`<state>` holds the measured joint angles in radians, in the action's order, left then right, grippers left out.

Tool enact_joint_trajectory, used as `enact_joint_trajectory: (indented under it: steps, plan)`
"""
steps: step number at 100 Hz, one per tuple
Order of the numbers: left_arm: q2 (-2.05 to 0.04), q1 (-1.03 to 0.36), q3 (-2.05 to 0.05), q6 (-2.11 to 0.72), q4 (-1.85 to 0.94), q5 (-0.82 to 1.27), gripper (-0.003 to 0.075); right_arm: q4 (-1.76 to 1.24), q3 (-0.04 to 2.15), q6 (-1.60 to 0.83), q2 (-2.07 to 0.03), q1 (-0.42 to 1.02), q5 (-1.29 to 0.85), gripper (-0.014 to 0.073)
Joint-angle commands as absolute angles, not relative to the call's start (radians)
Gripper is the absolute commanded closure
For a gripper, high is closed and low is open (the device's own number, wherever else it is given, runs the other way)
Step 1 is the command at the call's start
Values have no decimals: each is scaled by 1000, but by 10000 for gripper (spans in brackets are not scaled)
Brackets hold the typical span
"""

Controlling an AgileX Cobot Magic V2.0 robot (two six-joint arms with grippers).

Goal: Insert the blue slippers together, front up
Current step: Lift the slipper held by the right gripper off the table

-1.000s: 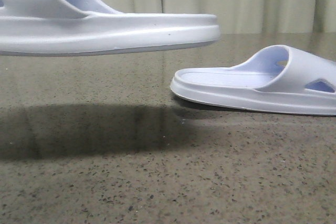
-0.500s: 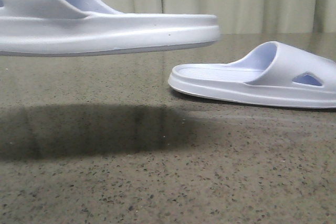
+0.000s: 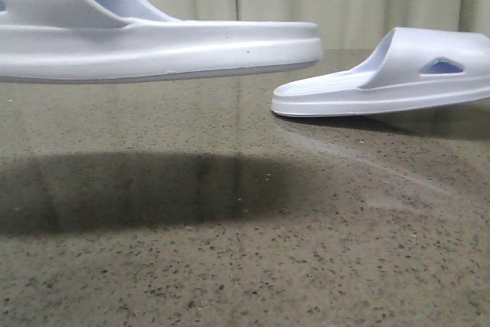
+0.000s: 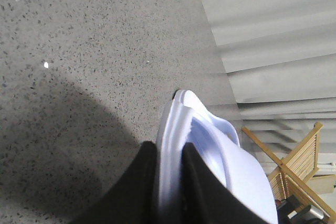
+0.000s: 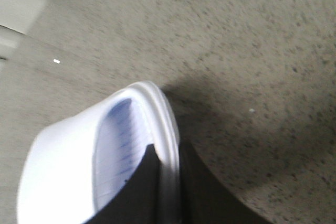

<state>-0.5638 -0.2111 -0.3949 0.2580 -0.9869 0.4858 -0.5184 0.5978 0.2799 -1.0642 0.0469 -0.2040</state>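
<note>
— On the left?

— Left slipper (image 3: 161, 47), very pale blue, close up and large, cut off by the frame's left edge. Held level in the air over the left half of the table (image 3: 245, 281), sole down, strap out toward the left, rounded end of the sole pointing right. Broad dark shadow (image 3: 138, 189) on the speckled stone directly underneath.

— Held how?

— Pinched. Seen from the left wrist: left gripper (image 4: 168, 195) pressed onto the sole's side rim, one black finger (image 4: 137, 187) on each face of the thin edge. Behind, a grey pleated curtain (image 4: 273, 30) and a wooden rack (image 4: 299, 166) past the table's far edge.

— And to the right?

— Right slipper (image 3: 398, 82), same colour, smaller in view, farther back toward the table's right edge. Well apart from the first one. Tilted: open ribbed end low at the left, strap end with its triangular side hole raised at the right. Dark shadow below the raised part. Low end touching the stone or just above it: cannot tell.

— Gripped too?

— Yes. Seen from the right wrist, somewhat blurred: right gripper (image 5: 167, 184) clamped on the sole's rim, black fingers (image 5: 202, 195) either side, ribbed footbed showing beside them.
</note>
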Motion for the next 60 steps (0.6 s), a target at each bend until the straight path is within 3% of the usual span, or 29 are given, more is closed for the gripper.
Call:
enact_joint_trajectory:
  steps: [1, 60]
  plan:
    - [-565, -219, -435, 256, -1026, 454, 704, -526, 652, 282, -995, 41, -151, 701]
    - [-565, -219, -435, 256, -1028, 454, 704, -548, 790, 282, -665, 43, -488, 701]
